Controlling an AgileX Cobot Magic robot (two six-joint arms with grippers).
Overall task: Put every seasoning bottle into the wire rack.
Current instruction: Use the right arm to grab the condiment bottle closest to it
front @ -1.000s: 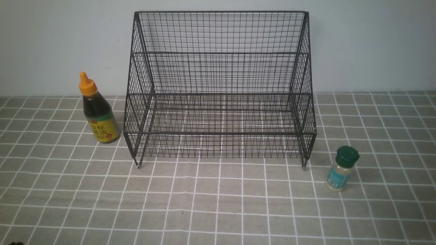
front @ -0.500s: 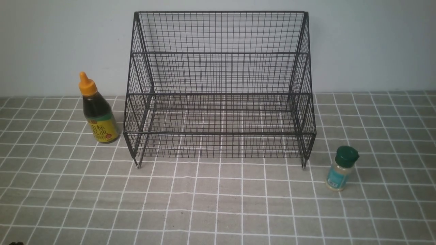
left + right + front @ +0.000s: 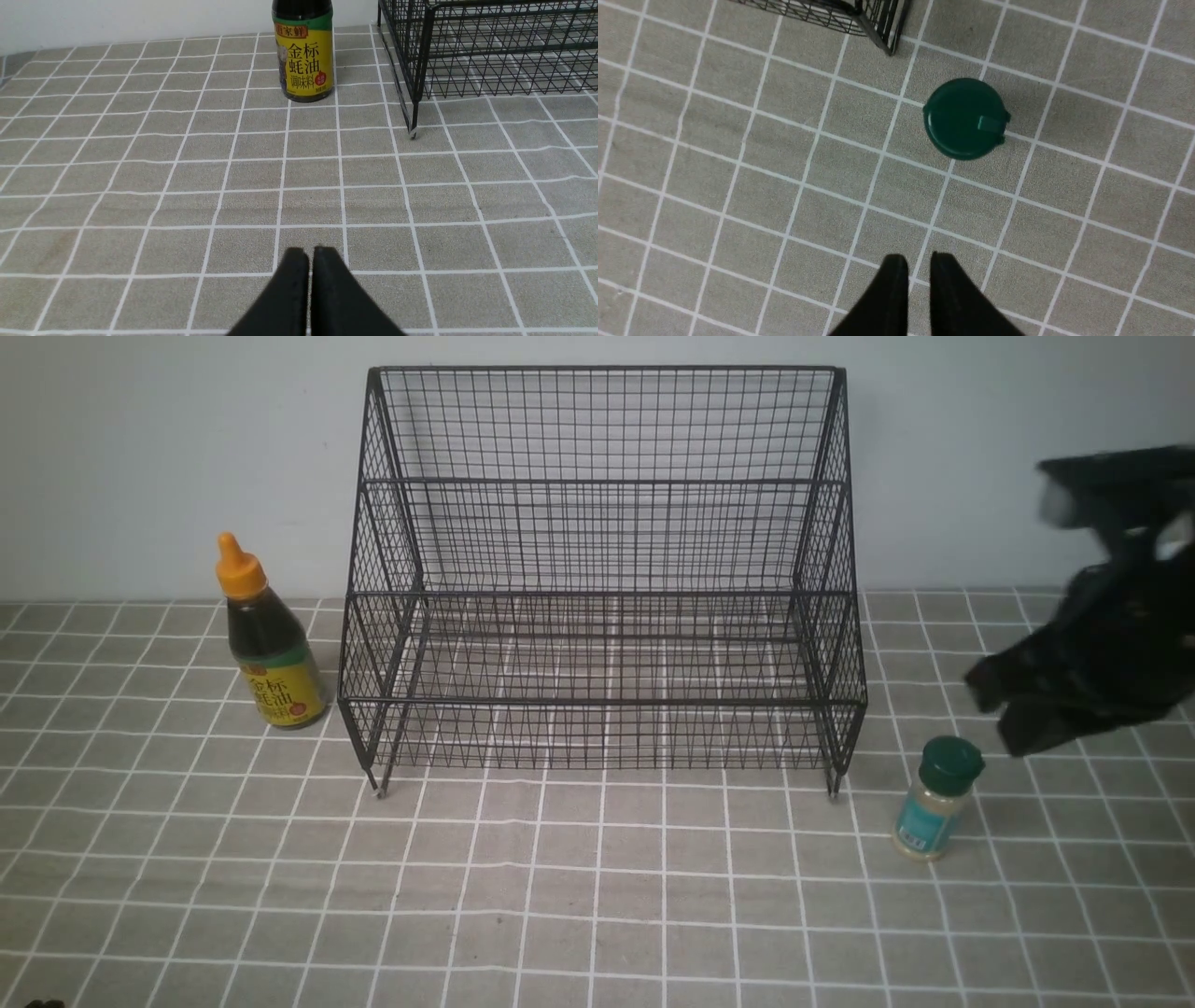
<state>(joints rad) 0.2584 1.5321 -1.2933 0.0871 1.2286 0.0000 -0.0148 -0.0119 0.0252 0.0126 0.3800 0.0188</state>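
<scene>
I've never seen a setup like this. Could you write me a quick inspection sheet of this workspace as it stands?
Surface: grey tablecloth with white grid lines, lying flat.
Job's things: dark-sauce bottle upright on the cloth, left of the wire rack; shaker upright on the cloth, off the rack's front right foot; both rack tiers hold nothing.
Clutter: nothing seen.
Pincers: left pincer shut, holding nothing, low over the cloth and facing the sauce bottle; right pincer slightly parted, holding nothing, above the cloth near the shaker.
Cables: nothing seen.
Surroundings: plain pale wall behind the rack.
</scene>
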